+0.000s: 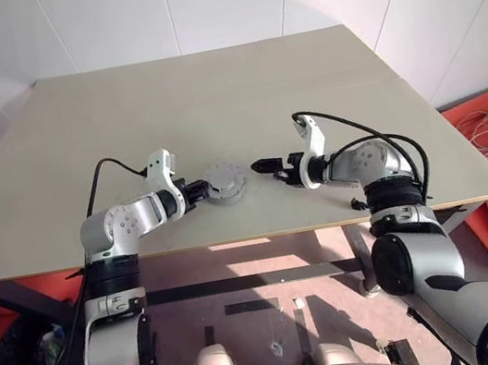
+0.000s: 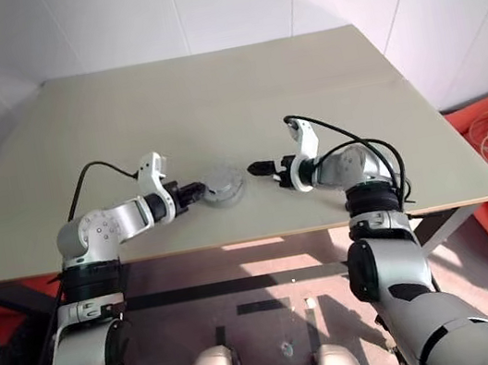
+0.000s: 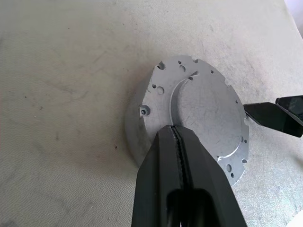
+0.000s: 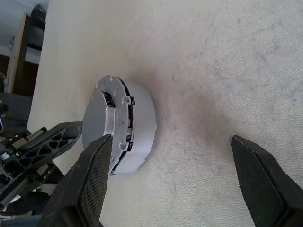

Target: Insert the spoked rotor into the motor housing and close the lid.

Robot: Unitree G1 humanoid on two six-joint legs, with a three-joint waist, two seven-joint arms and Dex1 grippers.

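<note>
The left gripper (image 3: 176,137) has its fingers pressed together, tips resting on the lid (image 3: 199,113). The lid sits flat on top of the housing (image 4: 139,127), near the front edge of the table (image 1: 209,85). The rotor must be inside; I cannot see it. The right gripper (image 1: 265,166) is spread wide and holds nothing, just beside the housing. This looks like the closing step. Next, the lid may need a firm, even push. Beyond, the table is bare.
</note>
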